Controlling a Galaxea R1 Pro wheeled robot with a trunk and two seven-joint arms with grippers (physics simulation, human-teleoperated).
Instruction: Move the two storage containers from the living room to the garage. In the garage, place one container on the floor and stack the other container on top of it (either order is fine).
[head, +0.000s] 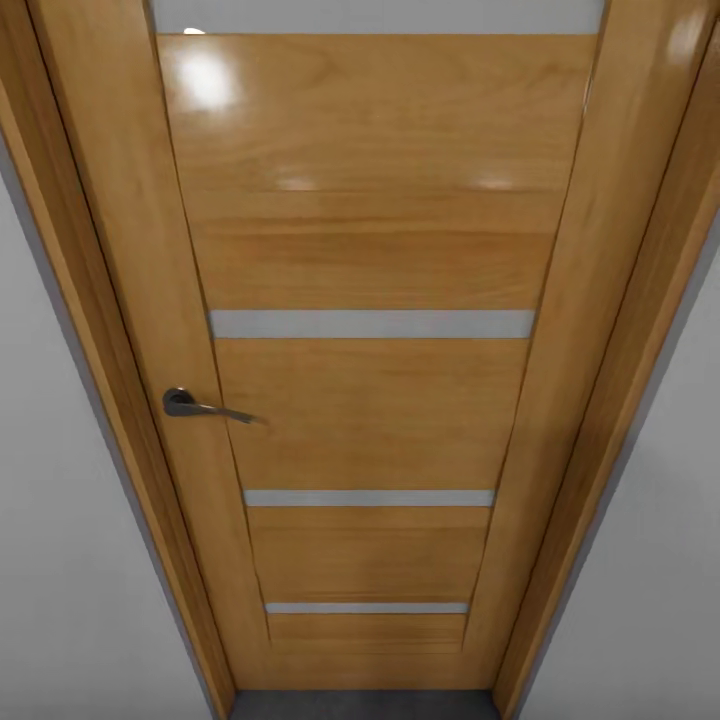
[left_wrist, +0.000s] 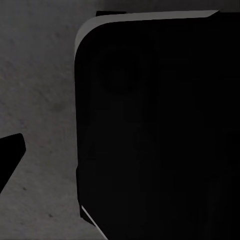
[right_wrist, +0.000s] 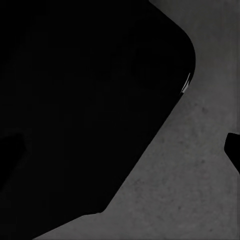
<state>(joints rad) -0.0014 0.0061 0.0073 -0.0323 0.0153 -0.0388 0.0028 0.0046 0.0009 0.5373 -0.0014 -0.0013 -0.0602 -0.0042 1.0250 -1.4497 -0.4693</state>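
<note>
Home interior, at a closed orange-brown wooden door (head: 370, 400) with frosted horizontal strips (head: 370, 323) and a dark lever handle (head: 200, 406); plain white walls (head: 60, 560) either side; grey speckled concrete floor (right_wrist: 200, 190) under the wrist cameras; garage-like.

Large black rounded body (right_wrist: 85, 110), grey speckled floor (right_wrist: 190, 185) beside it

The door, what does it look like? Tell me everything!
The door is shiny orange-brown wood, shut in a matching frame between white walls. Four grey frosted strips cross it. A dark metal lever handle sits on its left side. Grey floor shows at its foot.
</note>
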